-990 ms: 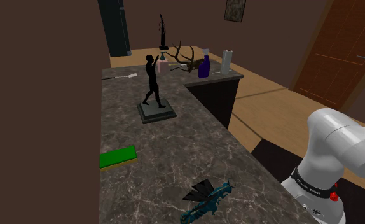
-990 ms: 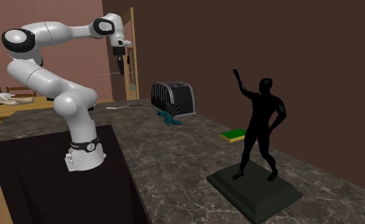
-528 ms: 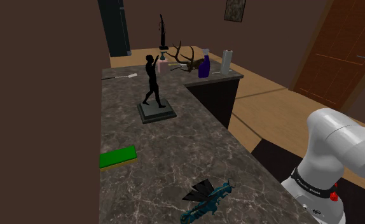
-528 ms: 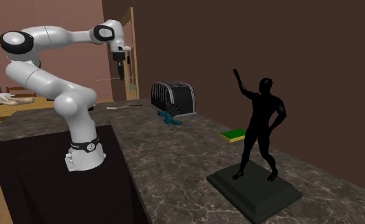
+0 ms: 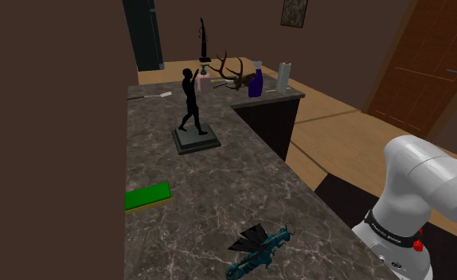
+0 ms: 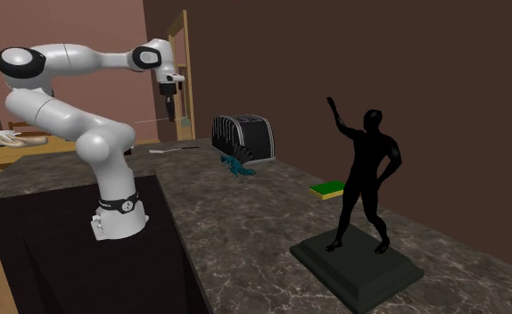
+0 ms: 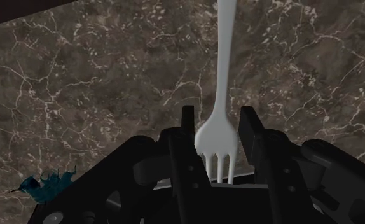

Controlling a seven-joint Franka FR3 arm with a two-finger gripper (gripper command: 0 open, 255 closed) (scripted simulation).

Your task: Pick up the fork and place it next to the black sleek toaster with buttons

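Observation:
A white fork point(image 7: 224, 63) lies clasped between my black fingers, tines toward the hand and handle pointing away over the dark marble counter point(image 7: 98, 83). In the second exterior view my gripper point(image 6: 170, 114) hangs high above the counter's far end, shut on the fork point(image 6: 147, 122), which shows as a thin level line. The black toaster point(image 6: 243, 138) stands on the counter below the gripper and to that view's right, well apart from it.
A teal dragon figurine point(image 6: 238, 166) lies in front of the toaster and appears too in the shoulder view point(image 5: 257, 245). A green flat block point(image 5: 147, 196) and a black statue on a base point(image 5: 192, 111) stand further along. Bottles and antlers crowd the counter's far corner point(image 5: 255, 79).
The gripper has come down a little, carrying the fork. Nothing on the counter has moved.

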